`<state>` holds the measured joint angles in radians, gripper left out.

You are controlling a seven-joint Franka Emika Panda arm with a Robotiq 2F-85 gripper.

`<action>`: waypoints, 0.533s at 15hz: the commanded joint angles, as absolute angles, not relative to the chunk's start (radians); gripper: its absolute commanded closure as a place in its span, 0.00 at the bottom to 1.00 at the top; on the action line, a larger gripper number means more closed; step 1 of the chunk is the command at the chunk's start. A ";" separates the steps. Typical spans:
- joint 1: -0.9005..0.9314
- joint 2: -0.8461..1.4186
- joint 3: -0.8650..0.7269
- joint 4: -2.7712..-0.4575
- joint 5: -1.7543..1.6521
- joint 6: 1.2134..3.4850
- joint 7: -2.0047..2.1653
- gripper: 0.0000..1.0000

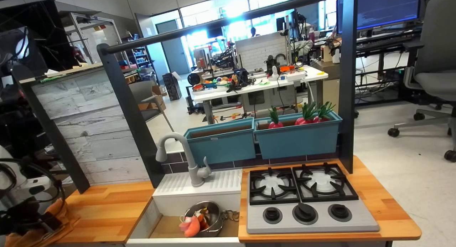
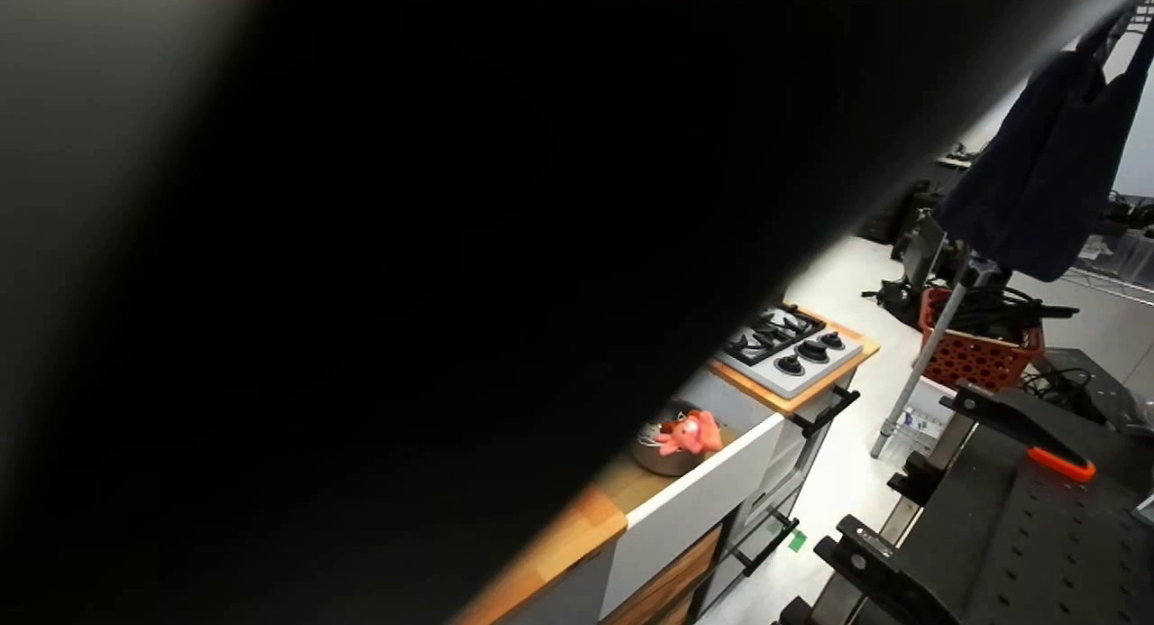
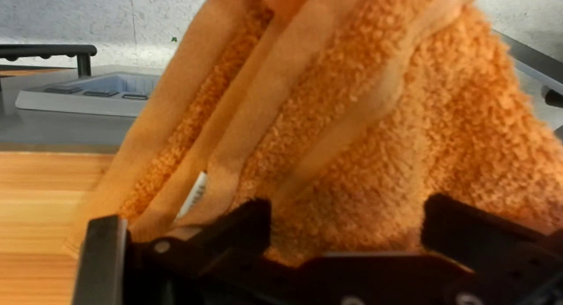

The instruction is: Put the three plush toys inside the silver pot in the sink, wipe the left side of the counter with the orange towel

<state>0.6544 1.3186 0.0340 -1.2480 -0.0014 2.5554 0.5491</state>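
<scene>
The pot (image 1: 214,212) sat down in the sink (image 1: 171,204), in front of the faucet (image 1: 196,176). A pink toy (image 1: 192,227) leaned out over its rim; in both exterior views I could see it on the side nearest the front of the sink. Deeper in the pot lay other toys (image 1: 202,217), a mix of orange, yellow and white, too jumbled for me to count.

Along the back, behind the sink, stood a teal planter (image 1: 221,148) with a brown inside, and behind the stove (image 1: 322,209) a second planter (image 1: 299,142) that held three red radishes (image 1: 275,125) with green tops. Off in the room, in an exterior view, a red crate (image 2: 974,368) was heaped with black gear (image 2: 1001,314) I couldn't name.

The towel (image 3: 347,137) was bunched at the end of the counter (image 1: 114,204), across the sink from the stove, and a white tag (image 3: 192,197) showed along one fold. The gripper (image 3: 346,219) was right at it, fingers (image 3: 250,221) spread wide, with towel filling the gap between them. They weren't clamped on anything; whether either one brushed the towel, I couldn't tell.
</scene>
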 commanded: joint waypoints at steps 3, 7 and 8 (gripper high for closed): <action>0.607 1.379 -0.041 -1.170 0.006 2.536 0.559 0.00; 0.511 1.345 -0.104 -1.252 0.046 2.565 0.629 0.00; 0.486 1.341 -0.112 -1.261 0.060 2.563 0.641 0.00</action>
<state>0.5440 1.3370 -0.0828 -1.2179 0.0277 2.5467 0.5994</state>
